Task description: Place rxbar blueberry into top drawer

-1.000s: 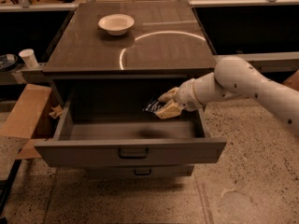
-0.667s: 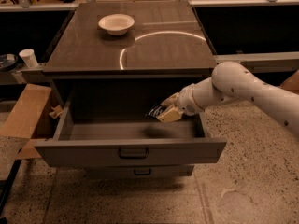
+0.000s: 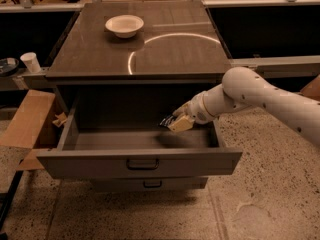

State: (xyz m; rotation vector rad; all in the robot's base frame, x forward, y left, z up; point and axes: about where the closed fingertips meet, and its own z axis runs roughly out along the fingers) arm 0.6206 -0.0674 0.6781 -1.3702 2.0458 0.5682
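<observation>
The top drawer [image 3: 135, 159] is pulled open under the dark cabinet top, a wide grey drawer with a dark handle. My gripper [image 3: 175, 121] reaches in from the right on the white arm and hangs inside the drawer's right half, a little above its floor. It is opening around the rxbar blueberry [image 3: 167, 120], a small dark wrapped bar that sticks out to the left of the tan fingers [image 3: 181, 124]. Most of the bar is hidden by the fingers.
A white bowl [image 3: 124, 25] stands on the cabinet top [image 3: 165, 54] at the back left. A smaller lower drawer [image 3: 150, 185] sits beneath. A cardboard box [image 3: 27, 121] lies left of the cabinet, and a white paper cup [image 3: 31, 62] stands on a ledge at far left.
My gripper with the bar has moved slightly lower and leftward into the drawer. The drawer and bowl have not moved.
</observation>
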